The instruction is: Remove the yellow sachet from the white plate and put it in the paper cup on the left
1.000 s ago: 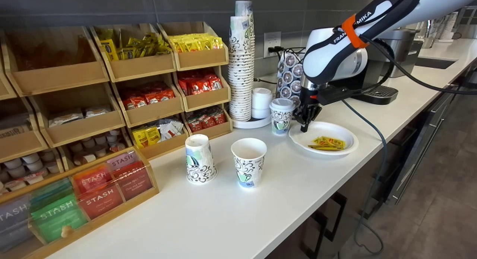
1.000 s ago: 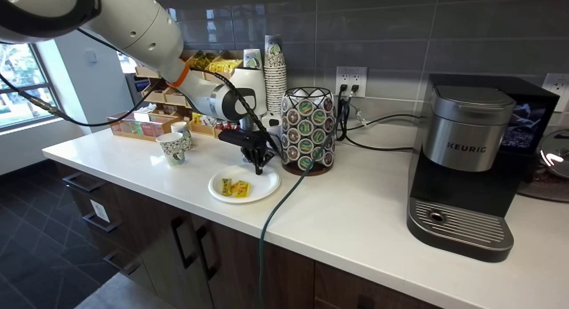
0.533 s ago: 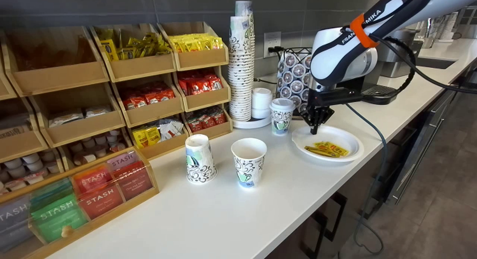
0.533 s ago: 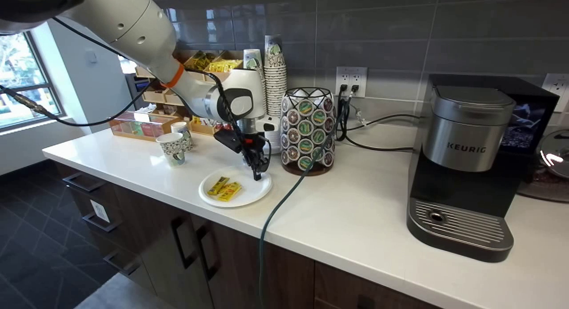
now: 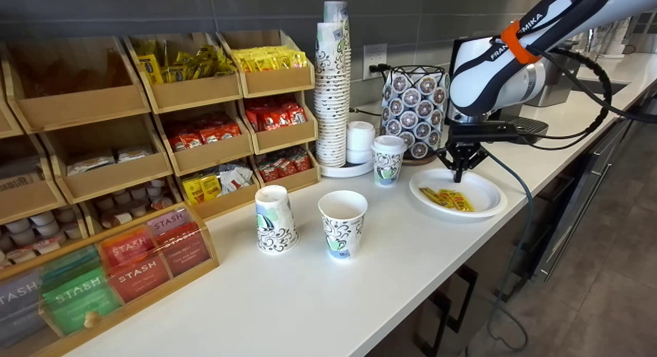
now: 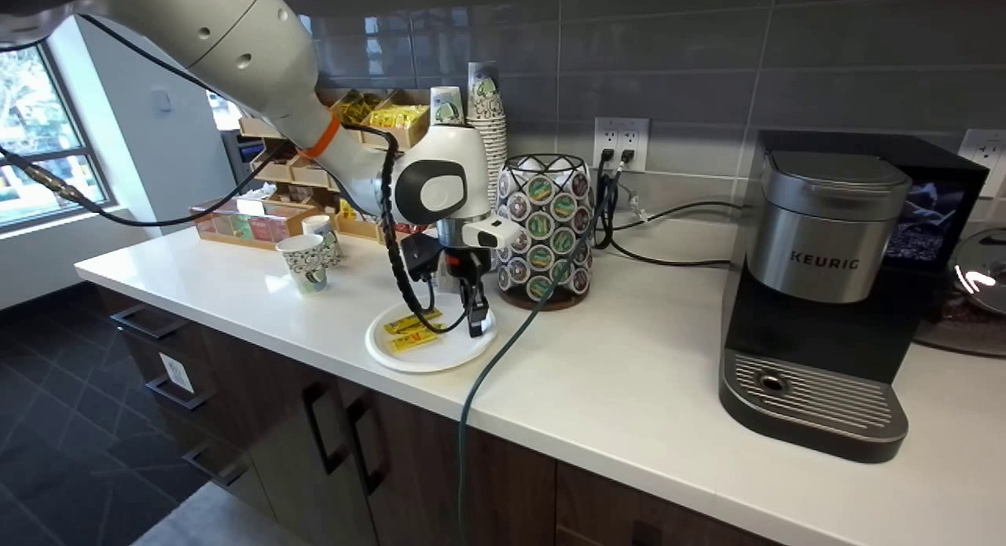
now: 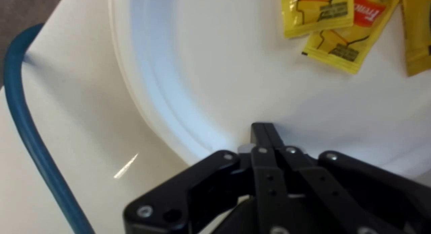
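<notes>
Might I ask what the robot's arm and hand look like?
The white arm has black panels, an orange band splitting "FRAN" and "MIKA" lettering, and a ridged black cable alongside. The hand is black, with slim fingers and silver screws.

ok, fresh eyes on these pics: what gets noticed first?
Probably the big white arm stretched over the counter, its black claw shut over the white plate. Next, the bright yellow sachets lying on that plate. Then, in an exterior view, the tall stacks of paper cups at the back, between the wooden bins and the pod rack.
</notes>
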